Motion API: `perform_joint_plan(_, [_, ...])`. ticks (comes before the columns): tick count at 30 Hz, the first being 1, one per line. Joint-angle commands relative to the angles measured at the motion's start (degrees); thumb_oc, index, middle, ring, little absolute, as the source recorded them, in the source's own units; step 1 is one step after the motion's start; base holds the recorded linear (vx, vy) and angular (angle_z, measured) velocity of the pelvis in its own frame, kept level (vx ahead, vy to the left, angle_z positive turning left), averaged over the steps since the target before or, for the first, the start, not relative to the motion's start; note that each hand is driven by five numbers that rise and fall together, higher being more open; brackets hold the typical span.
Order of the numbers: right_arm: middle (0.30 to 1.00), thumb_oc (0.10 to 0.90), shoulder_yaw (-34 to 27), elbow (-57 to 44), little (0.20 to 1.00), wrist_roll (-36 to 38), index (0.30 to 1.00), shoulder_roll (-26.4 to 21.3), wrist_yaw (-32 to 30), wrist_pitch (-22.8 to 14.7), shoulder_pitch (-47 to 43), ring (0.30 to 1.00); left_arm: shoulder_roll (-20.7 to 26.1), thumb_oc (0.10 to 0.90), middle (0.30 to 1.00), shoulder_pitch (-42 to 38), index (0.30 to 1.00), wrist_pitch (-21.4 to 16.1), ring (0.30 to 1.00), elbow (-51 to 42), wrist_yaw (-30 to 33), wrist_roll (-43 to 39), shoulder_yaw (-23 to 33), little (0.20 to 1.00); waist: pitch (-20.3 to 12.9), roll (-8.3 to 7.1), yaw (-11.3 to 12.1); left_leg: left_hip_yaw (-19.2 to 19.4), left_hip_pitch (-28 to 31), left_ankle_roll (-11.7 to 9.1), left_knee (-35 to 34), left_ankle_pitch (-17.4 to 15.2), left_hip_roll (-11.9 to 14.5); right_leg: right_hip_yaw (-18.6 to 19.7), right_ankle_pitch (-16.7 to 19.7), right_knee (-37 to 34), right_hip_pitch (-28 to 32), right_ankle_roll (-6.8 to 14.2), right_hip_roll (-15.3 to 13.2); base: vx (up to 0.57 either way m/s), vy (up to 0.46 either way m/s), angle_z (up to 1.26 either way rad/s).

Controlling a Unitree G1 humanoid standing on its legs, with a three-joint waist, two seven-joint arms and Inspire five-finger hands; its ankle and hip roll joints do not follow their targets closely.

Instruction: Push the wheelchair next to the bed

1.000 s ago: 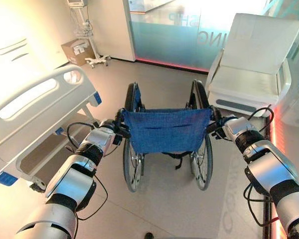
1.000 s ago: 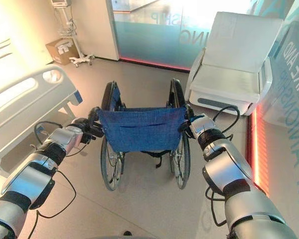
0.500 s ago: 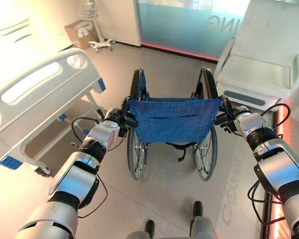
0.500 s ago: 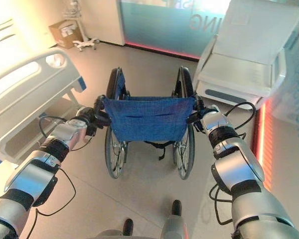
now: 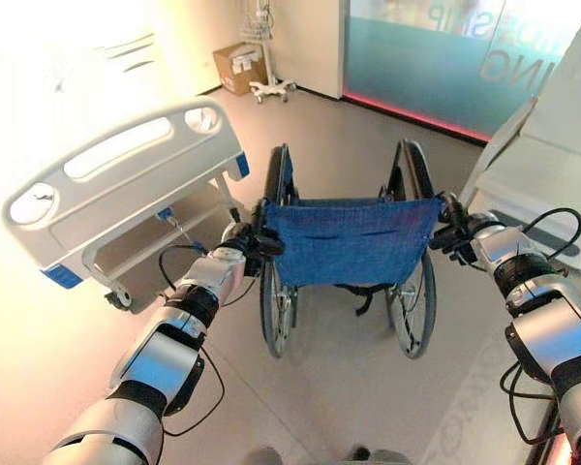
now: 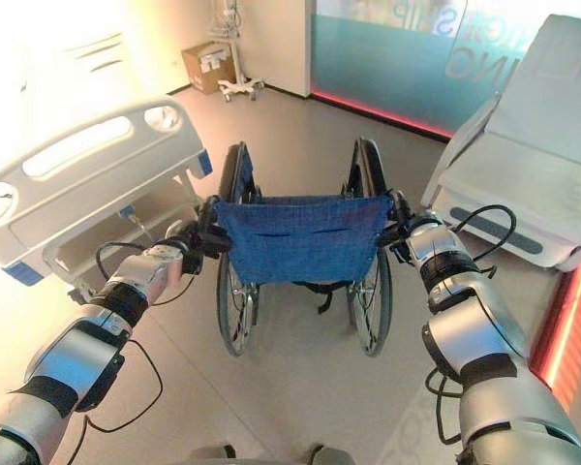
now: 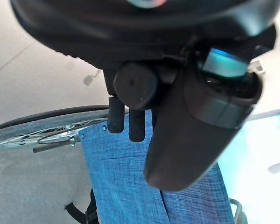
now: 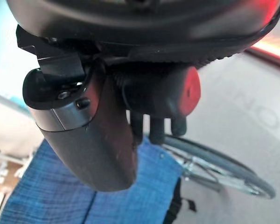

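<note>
a: at the push handles, both hands are on. the left hand (image 5: 240, 242) has its fingers curled round the left handle, and the right hand (image 5: 462, 235) is wrapped the same way round the right one. the wrist views show the fingers bent over, with the blue backrest just past them.

b: and where does the wheelchair (image 5: 347, 254) sit?

a: on the floor (image 5: 349, 387) straight ahead of the robot, back toward it, seat facing away. the bed (image 5: 126, 184) is off to the left, its white footboard nearest, close to the left wheel but not touching. on the right there's a white recliner chair (image 6: 523, 174), also near.

b: so it isn't beside the bed yet?

a: i'd judge not. the chair is level with the foot end rather than alongside the mattress, so there is more pushing to do, bearing left.

b: what could spoil it?

a: the gap on the left is tight. turn too sharply and the left wheel or the robot's left arm could catch the footboard corner or the bed's castor. swing the other way and the right wheel may clip the recliner's base. uneven pushing from the two hands would make the chair veer, and a handle could slip out of a loose grip.
</note>
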Motion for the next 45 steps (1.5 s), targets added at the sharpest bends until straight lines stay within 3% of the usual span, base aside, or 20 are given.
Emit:
perform_joint_plan(1, [0.300, 0.400, 3.4, -4.6, 0.300, -0.8, 0.300, -0.1, -4.2, -12.7, -2.7, 0.300, 4.1, 0.400, 0.300, -1.5, 0.300, -9.1, 0.300, 0.6, -1.3, 8.5, -7.2, 0.300, 1.8, 0.15, 0.7, 1.2, -1.1, -0.5, -4.4, 1.1, -3.5, 1.8, 4.7, -6.6, 4.1, 3.1, 4.1, 0.28, -0.074, 0.07])
perform_joint_plan(4, [0.300, 0.400, 3.6, -5.1, 0.300, -2.3, 0.300, 1.5, -5.0, -11.8, -2.2, 0.300, 5.4, 0.400, 0.300, -2.1, 0.300, -8.5, 0.300, 1.3, 0.1, 7.2, -6.9, 0.300, 2.9, 1.07, 2.5, -0.8, -5.9, -1.6, -9.8, 7.5, -1.7, 4.4, 3.3, -8.3, 8.4, 2.8, 5.2, 0.39, 0.018, -0.20])
perform_joint_plan(8, [0.300, 0.400, 4.6, -6.4, 0.300, -4.0, 0.300, 1.3, -3.3, -11.8, -1.5, 0.300, 8.3, 0.400, 0.300, -1.6, 0.300, -8.5, 0.300, 1.6, -0.3, 6.1, -5.6, 0.300, 2.5, 2.63, 3.3, -0.9, -7.0, -1.7, -15.4, 11.0, 1.5, 6.3, 0.2, -7.3, 11.7, 2.9, 5.5, 0.45, 0.130, -0.75])
perform_joint_plan(11, [0.300, 0.400, 5.1, -5.9, 0.300, -4.7, 0.300, 0.2, -2.4, -13.5, -1.4, 0.300, 10.4, 0.400, 0.300, -2.3, 0.300, -9.8, 0.300, 2.3, -1.7, 5.6, -5.4, 0.300, 1.4, 4.07, 3.0, 1.2, -6.8, -1.3, -14.8, 10.0, 3.3, 6.4, -5.2, -3.2, 13.1, 3.3, 4.8, 0.50, 0.248, -0.74])
perform_joint_plan(12, [0.300, 0.400, 5.1, -5.9, 0.300, -4.7, 0.300, 0.2, -2.4, -13.6, -1.4, 0.300, 10.4, 0.400, 0.300, -2.4, 0.300, -9.9, 0.300, 2.4, -1.7, 5.5, -5.4, 0.300, 1.3, 4.04, 3.0, 1.3, -6.8, -1.3, -14.7, 9.8, 3.2, 6.4, -5.4, -3.0, 13.0, 3.3, 4.7, 0.49, 0.270, -0.77])
perform_joint_plan(14, [0.300, 0.400, 4.9, -5.6, 0.300, -2.9, 0.300, 0.3, -3.1, -13.8, -1.2, 0.300, 10.3, 0.400, 0.300, -3.3, 0.300, -10.4, 0.300, 3.1, -1.4, 4.9, -5.4, 0.300, 0.8, 3.98, 3.2, 1.6, -8.0, -0.3, -10.6, 6.8, 2.3, 5.6, -7.7, 0.7, 12.3, 3.7, 3.6, 0.38, 0.183, -0.63])
perform_joint_plan(15, [0.300, 0.400, 4.0, -6.5, 0.300, -2.7, 0.300, 0.2, -3.1, -12.8, -0.1, 0.300, 10.2, 0.400, 0.300, -3.2, 0.300, -10.0, 0.300, 2.2, -1.9, 5.0, -5.7, 0.300, 0.5, 3.32, 3.5, -0.2, -10.6, 0.1, -5.0, 5.3, 0.1, 5.4, -8.5, 2.8, 12.1, 4.7, 2.3, 0.43, 0.241, -0.49])
perform_joint_plan(18, [0.300, 0.400, 3.2, -7.4, 0.300, -0.1, 0.300, -0.8, -2.5, -13.4, 1.6, 0.300, 10.4, 0.400, 0.300, -3.8, 0.300, -8.6, 0.300, 0.6, -1.2, 6.4, -6.8, 0.300, 0.2, 2.55, 3.9, 1.8, -8.6, 1.9, -8.4, 4.7, -1.4, 3.9, -3.1, 11.8, 10.0, 8.0, -1.5, 0.39, 0.253, -0.54])
perform_joint_plan(20, [0.300, 0.400, 2.5, -7.5, 0.300, -0.3, 0.300, -0.7, -1.7, -14.5, 2.2, 0.300, 10.3, 0.400, 0.300, -5.0, 0.300, -7.9, 0.300, 1.0, -0.4, 7.8, -7.9, 0.300, -0.5, 1.97, 3.9, 2.2, -7.1, 2.6, -10.1, 4.9, -2.9, 3.3, 1.3, 15.4, 9.0, 9.1, -2.8, 0.37, 0.240, -0.23])
perform_joint_plan(23, [0.300, 0.400, 1.6, -8.8, 0.300, -2.3, 0.300, -0.8, 0.1, -15.8, 3.1, 0.300, 9.4, 0.400, 0.300, -5.1, 0.300, -6.1, 0.300, -0.2, 1.5, 7.8, -8.1, 0.300, -0.8, 2.55, 3.0, 4.2, -2.0, 3.0, -12.8, 3.8, -3.5, 1.3, 7.8, 22.7, 2.1, 9.7, -5.0, 0.31, 0.192, -0.23])
perform_joint_plan(25, [0.300, 0.400, 1.7, -8.3, 0.300, -3.5, 0.300, -0.9, 0.9, -17.2, 2.7, 0.300, 8.6, 0.400, 0.300, -4.3, 0.300, -6.0, 0.300, -0.8, 2.5, 9.7, -7.4, 0.300, -0.4, 3.08, 2.1, 4.3, 1.2, 3.0, -14.3, 3.4, -3.5, 0.5, 7.3, 19.7, -2.0, 9.1, -3.7, 0.30, 0.091, -0.17])
perform_joint_plan(28, [0.300, 0.400, 1.6, -7.4, 0.300, -4.7, 0.300, -1.6, 2.0, -18.0, 1.2, 0.300, 8.1, 0.400, 0.300, -4.3, 0.300, -5.9, 0.300, -0.9, 2.3, 11.9, -6.6, 0.300, 0.2, 3.18, 1.1, 3.4, 4.5, 2.7, -15.4, 2.3, -4.2, -0.9, 6.8, 8.9, -4.5, 7.6, -2.4, 0.29, -0.051, -0.02])
perform_joint_plan(29, [0.300, 0.400, 2.1, -7.1, 0.300, -5.2, 0.300, -1.9, 2.5, -18.2, 0.2, 0.300, 8.1, 0.400, 0.300, -4.7, 0.300, -6.1, 0.300, -0.3, 2.0, 12.0, -6.3, 0.300, 0.5, 2.53, 0.4, 2.3, 5.7, 3.1, -15.7, 0.5, -5.4, -0.1, 9.3, 1.3, -6.1, 7.9, -2.7, 0.28, -0.125, 0.24])
perform_joint_plan(32, [0.300, 0.400, 3.0, -7.2, 0.300, -5.1, 0.300, -2.6, 3.3, -17.0, -0.8, 0.300, 7.8, 0.400, 0.300, -4.5, 0.300, -7.0, 0.300, 0.8, 1.2, 12.2, -6.3, 0.300, 0.7, 1.53, -0.9, 0.0, 7.8, 4.3, -15.6, -2.8, -7.5, 3.0, 14.9, -5.7, -8.9, 9.4, -3.3, 0.38, -0.167, 0.29])
perform_joint_plan(37, [0.300, 0.400, 2.3, -7.5, 0.300, -4.3, 0.300, -2.1, 3.5, -14.9, -0.5, 0.300, 7.2, 0.400, 0.300, -3.7, 0.300, -8.5, 0.300, 2.4, 0.1, 11.1, -7.1, 0.300, 0.3, 0.89, -2.3, -1.7, 9.2, 5.4, -12.7, -6.8, -8.4, 6.5, 18.2, -9.8, -10.5, 10.1, -4.4, 0.34, -0.183, 0.47])
perform_joint_plan(39, [0.300, 0.400, 1.9, -8.0, 0.300, -4.7, 0.300, -2.2, 4.4, -14.7, 0.3, 0.300, 7.4, 0.400, 0.300, -3.1, 0.300, -8.9, 0.300, 2.2, 0.3, 10.4, -6.7, 0.300, 0.4, 0.51, -2.5, -1.6, 10.1, 5.7, -11.0, -8.4, -8.5, 5.6, 18.4, -10.6, -10.7, 10.3, -4.5, 0.44, -0.300, 0.46])
perform_joint_plan(42, [0.300, 0.400, 2.3, -8.6, 0.300, -4.8, 0.300, -2.1, 5.2, -14.4, 0.3, 0.300, 7.9, 0.400, 0.300, -2.9, 0.300, -9.0, 0.300, 2.1, 0.7, 9.8, -5.9, 0.300, 0.4, -0.19, -2.6, -0.4, 10.1, 5.9, -7.0, -10.4, -8.5, 4.3, 16.9, -7.7, -10.9, 9.8, -4.2, 0.37, -0.346, 0.36])
perform_joint_plan(43, [0.300, 0.400, 2.6, -8.0, 0.300, -4.4, 0.300, -2.7, 6.2, -14.8, 0.5, 0.300, 7.1, 0.400, 0.300, -2.7, 0.300, -9.7, 0.300, 2.6, 0.8, 9.0, -4.9, 0.300, -0.1, -0.87, -3.4, -0.2, 10.1, 5.1, -1.6, -13.5, -7.8, 4.7, 15.1, -4.9, -10.8, 8.8, -3.9, 0.50, -0.507, 0.38])
perform_joint_plan(44, [0.300, 0.400, 2.8, -8.3, 0.300, -4.0, 0.300, -2.8, 6.6, -14.8, 1.1, 0.300, 6.5, 0.400, 0.300, -2.0, 0.300, -9.6, 0.300, 2.4, 1.2, 8.1, -4.6, 0.300, -0.5, -0.81, -3.8, 0.5, 11.2, 4.2, 0.4, -14.2, -6.4, 4.1, 13.7, -2.2, -11.1, 8.1, -3.6, 0.52, -0.491, 0.40])
perform_joint_plan(45, [0.300, 0.400, 3.2, -8.7, 0.300, -4.0, 0.300, -2.9, 6.8, -14.7, 1.5, 0.300, 6.2, 0.400, 0.300, -1.5, 0.300, -9.4, 0.300, 2.2, 1.2, 7.9, -4.5, 0.300, -0.9, -0.70, -4.2, 1.0, 12.0, 3.2, 2.0, -12.9, -4.9, 3.9, 12.9, -1.2, -11.1, 7.3, -3.0, 0.36, -0.325, 0.44])
